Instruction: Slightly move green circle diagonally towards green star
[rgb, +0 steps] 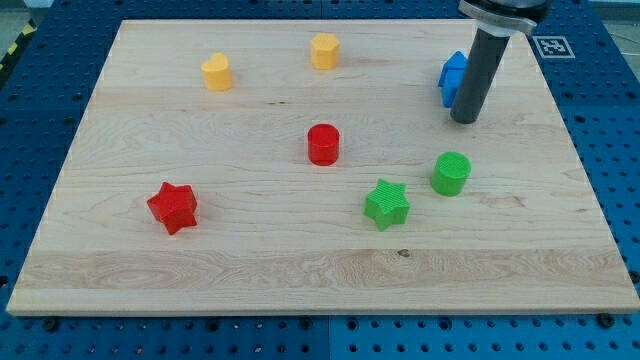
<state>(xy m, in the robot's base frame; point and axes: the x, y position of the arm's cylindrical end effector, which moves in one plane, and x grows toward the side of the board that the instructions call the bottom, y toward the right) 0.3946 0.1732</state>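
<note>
The green circle (451, 173) stands on the wooden board at the view's right of centre. The green star (386, 203) lies just to its lower left, a small gap between them. My tip (463, 120) rests on the board above the green circle, a short way toward the view's top, and does not touch it. The rod partly hides a blue block (452, 77) right beside it.
A red cylinder (323, 144) stands near the board's middle. A red star (173, 207) lies at the left. A yellow heart (216, 72) and a yellow hexagon-like block (324, 50) sit near the top. The board's (300, 270) right edge is well away from the green circle.
</note>
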